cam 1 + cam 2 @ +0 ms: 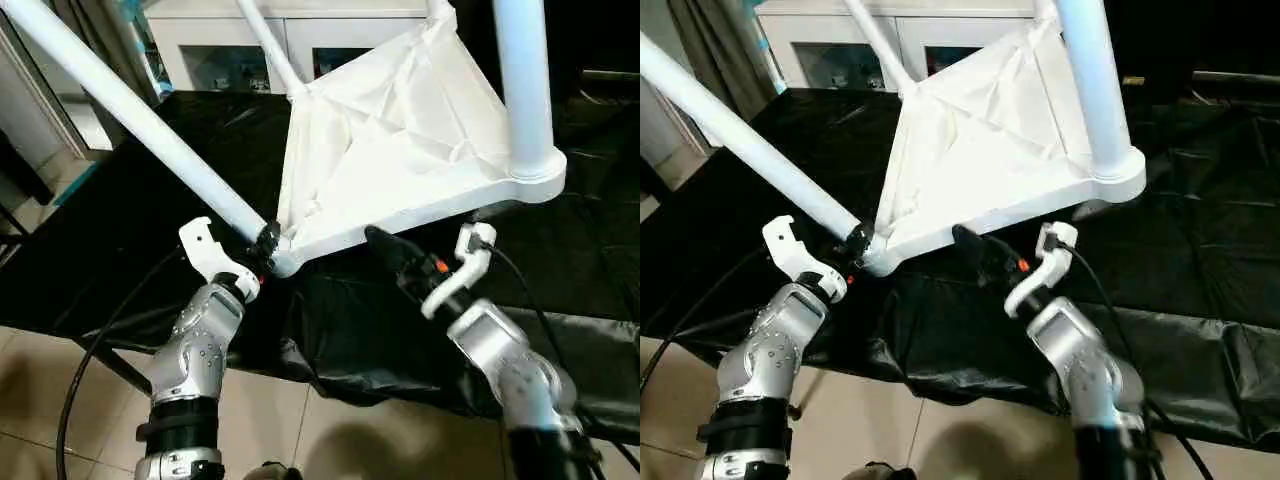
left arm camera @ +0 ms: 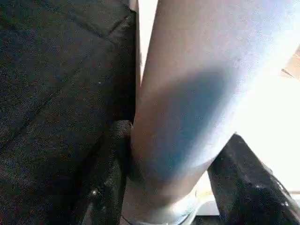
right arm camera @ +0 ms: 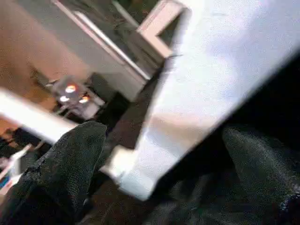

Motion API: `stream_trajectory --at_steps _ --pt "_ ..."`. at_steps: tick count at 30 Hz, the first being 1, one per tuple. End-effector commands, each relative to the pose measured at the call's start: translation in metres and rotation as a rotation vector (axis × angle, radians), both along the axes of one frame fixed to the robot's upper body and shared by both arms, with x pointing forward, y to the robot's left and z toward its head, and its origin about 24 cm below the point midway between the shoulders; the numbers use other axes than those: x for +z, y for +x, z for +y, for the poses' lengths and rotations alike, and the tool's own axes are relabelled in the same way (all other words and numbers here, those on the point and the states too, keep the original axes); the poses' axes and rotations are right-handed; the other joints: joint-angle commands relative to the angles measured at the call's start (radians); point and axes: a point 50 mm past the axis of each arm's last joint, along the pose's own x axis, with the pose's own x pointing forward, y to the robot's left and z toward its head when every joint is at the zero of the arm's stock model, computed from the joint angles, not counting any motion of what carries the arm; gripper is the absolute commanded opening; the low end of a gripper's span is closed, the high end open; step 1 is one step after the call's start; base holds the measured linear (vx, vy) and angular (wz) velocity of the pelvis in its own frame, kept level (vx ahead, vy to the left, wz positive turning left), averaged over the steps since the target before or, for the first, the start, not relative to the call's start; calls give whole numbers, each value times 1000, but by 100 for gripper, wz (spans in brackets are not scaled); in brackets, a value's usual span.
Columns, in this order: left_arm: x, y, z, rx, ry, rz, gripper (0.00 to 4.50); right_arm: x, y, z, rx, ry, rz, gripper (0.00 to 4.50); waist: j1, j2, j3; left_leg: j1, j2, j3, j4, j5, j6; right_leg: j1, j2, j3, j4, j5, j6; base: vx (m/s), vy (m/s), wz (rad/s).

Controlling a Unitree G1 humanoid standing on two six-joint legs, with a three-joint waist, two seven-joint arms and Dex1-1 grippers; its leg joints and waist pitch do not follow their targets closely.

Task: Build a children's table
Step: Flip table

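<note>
The children's table lies upside down on a black-covered surface, its white ribbed underside (image 1: 400,150) facing up. One tube leg (image 1: 525,80) stands in the near right corner socket, and another leg (image 1: 268,45) rises at the back. A third leg (image 1: 150,125) slants up to the left from the near left corner socket (image 1: 283,262). My left gripper (image 1: 265,243) is shut on this leg just above the socket, with a black finger (image 2: 110,178) on each side of the tube (image 2: 201,93). My right gripper (image 1: 385,245) is open at the top's near edge (image 3: 201,93), its fingers (image 3: 70,159) spread wide.
A black plastic sheet (image 1: 150,200) covers the work surface and hangs over its near edge. A white cabinet with glass doors (image 1: 230,50) stands behind it. Tiled floor (image 1: 280,420) lies below my forearms. Black cables trail from both wrists.
</note>
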Motion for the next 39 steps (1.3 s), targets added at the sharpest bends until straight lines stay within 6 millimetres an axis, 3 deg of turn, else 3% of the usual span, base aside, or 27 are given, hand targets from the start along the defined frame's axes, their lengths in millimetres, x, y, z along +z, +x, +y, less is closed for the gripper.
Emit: stream_trajectory --at_steps 1,3,10,11,14,17,18,23,24,26,34,35,37,38,39 --pt "10 0 -8 -21 -102 -41 217 -4 7 -1 -65 -18 34 450 1 -30 -71 32 73 -42 -60 -23 116 40 -94 47 -64 -69 -193 0 0 0" --pt "10 -1 -9 -29 -107 -40 217 -4 18 1 -110 19 55 450 2 -24 -73 33 72 -41 -58 -16 116 40 -96 48 -61 -45 -198 0 0 0" --pt "10 -4 -18 -73 -117 -33 217 1 41 5 -176 126 86 450 1 -24 -74 30 72 -41 -55 0 133 44 -96 46 -55 -5 -209 0 0 0" --pt "9 -5 -22 -95 -119 -27 217 6 48 7 -182 164 87 450 2 -19 -75 32 73 -41 -55 -4 134 43 -96 45 -56 -7 -208 0 0 0" --pt "8 -7 -27 -120 -118 -22 217 10 54 8 -192 215 85 450 -1 -27 -75 32 74 -39 -55 -6 138 45 -95 45 -55 -4 -213 0 0 0" --pt "8 -9 -32 -144 -120 -19 217 12 62 10 -191 235 93 421 -1 -25 -77 30 71 -39 -52 13 146 46 -96 44 -51 12 -219 0 0 0" --pt "8 -10 -33 -150 -118 -19 217 11 63 12 -175 212 94 421 -1 -31 -77 29 70 -38 -51 15 149 47 -96 44 -50 8 -222 0 0 0" --pt "7 -12 -35 -170 -106 -16 217 8 64 18 -128 146 85 377 0 -28 -77 30 72 -37 -49 24 158 46 -95 44 -51 3 -223 0 0 0" --pt "7 -12 -35 -173 -104 -17 217 8 64 18 -129 149 85 377 -1 -37 -78 30 73 -37 -49 24 163 47 -95 44 -51 4 -224 0 0 0" --pt "7 -12 -35 -177 -100 -18 217 7 65 17 -131 141 83 355 1 -30 -78 30 72 -37 -49 19 161 46 -97 44 -51 -15 -224 0 0 0" --pt "8 -12 -36 -195 -97 -21 217 7 68 8 -172 113 73 292 1 -30 -76 31 72 -36 -50 -12 137 45 -96 45 -55 -50 -221 0 0 0" --pt "7 -12 -36 -199 -93 -21 217 7 69 4 -194 112 67 275 4 -11 -79 34 73 -39 -49 -20 130 44 -97 45 -54 -62 -220 0 0 0" --pt "6 -12 -36 -199 -80 -15 217 8 71 0 -218 106 59 258 1 -21 -78 35 74 -38 -51 -32 123 43 -94 45 -56 -60 -219 0 0 0" --pt "5 -12 -35 -197 -76 -7 273 9 71 -2 -228 99 54 248 2 -21 -79 34 74 -38 -51 -32 121 43 -94 45 -56 -57 -220 0 0 0" --pt "4 -12 -35 -200 -101 9 273 9 72 -6 -244 81 49 248 2 -24 -80 34 73 -37 -50 -40 115 45 -95 45 -55 -63 -223 0 0 0"
